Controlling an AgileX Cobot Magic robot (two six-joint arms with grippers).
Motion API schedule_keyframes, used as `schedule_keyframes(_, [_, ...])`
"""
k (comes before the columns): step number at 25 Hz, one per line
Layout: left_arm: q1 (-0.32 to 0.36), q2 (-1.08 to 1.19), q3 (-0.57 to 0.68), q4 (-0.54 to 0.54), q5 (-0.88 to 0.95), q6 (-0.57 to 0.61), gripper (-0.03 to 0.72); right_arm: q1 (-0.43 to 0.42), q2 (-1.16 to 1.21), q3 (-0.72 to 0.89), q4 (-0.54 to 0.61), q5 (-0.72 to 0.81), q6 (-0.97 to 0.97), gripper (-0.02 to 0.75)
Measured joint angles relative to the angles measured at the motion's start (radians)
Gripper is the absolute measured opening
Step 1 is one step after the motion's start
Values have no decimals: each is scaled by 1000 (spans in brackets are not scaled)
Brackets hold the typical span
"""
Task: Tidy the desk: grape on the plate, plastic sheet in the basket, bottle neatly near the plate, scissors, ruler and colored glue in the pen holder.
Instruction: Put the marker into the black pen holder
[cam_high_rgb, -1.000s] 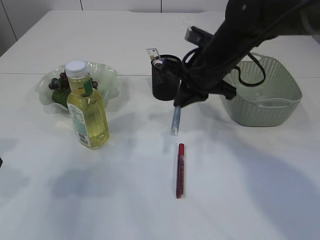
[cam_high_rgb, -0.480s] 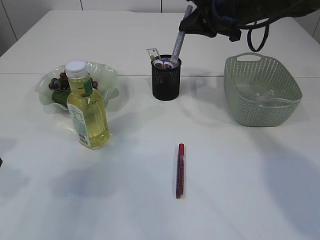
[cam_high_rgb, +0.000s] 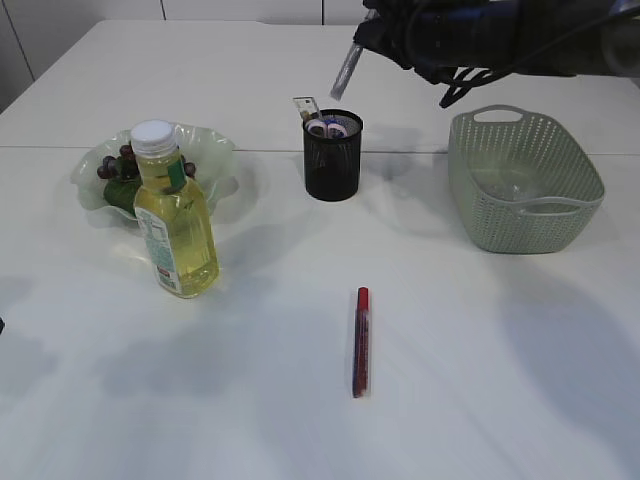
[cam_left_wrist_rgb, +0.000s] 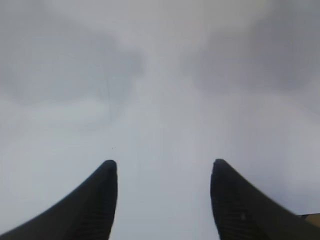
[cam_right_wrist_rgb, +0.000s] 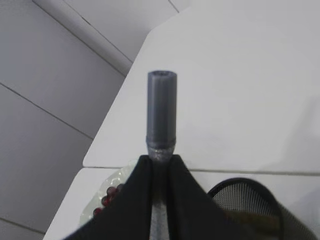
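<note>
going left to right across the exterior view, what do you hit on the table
plate holding grapes → bottle → pen holder → red glue pen → basket. The plate and bottle overlap a little; the right gripper holds a grey glue pen above the pen holder.

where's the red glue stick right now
In the exterior view the red glue stick lies flat on the table, centre front, well forward of the pen holder and right of the bottle.

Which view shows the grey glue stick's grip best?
Right wrist view: the right gripper is clamped on the grey glue stick. Exterior view shows it tilted above the pen holder. Left wrist view shows none of it.
</note>
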Motion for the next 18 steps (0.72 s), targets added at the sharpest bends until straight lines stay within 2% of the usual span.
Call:
schedule_keyframes(3, [0, 0, 0, 0, 1, 0, 434, 0, 61, -77, 47, -22, -75, 65])
schedule_keyframes(9, [0, 0, 0, 0, 2, 0, 434, 0, 157, -206, 60, -35, -253, 64])
schedule_keyframes(18, [0, 0, 0, 0, 3, 0, 434, 0, 222, -229, 60, -35, -459, 90])
